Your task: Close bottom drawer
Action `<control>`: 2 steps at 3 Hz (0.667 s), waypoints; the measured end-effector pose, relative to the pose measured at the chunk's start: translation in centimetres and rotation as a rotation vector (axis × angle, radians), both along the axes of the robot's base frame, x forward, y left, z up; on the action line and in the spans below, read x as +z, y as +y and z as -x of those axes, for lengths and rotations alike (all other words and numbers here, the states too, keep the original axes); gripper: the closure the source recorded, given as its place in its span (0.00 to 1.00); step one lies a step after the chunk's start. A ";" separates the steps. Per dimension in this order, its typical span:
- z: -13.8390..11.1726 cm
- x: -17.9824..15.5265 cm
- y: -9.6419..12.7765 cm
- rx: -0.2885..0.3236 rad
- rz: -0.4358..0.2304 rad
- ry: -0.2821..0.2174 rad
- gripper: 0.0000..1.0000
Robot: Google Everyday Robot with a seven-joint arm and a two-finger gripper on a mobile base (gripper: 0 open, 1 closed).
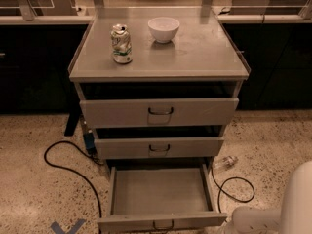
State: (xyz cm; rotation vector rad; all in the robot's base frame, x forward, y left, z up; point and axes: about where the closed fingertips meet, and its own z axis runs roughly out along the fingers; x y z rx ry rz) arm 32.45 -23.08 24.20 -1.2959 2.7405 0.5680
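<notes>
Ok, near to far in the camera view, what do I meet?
Bottom drawer, pulled out → middle drawer → top drawer → can → bowl. White robot arm at lower right; the gripper itself is out of view.
</notes>
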 end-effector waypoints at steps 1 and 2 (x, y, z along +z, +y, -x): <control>3.4 -4.0 1.1 -0.093 -0.174 0.095 0.00; 6.1 -6.2 0.0 -0.121 -0.241 0.123 0.00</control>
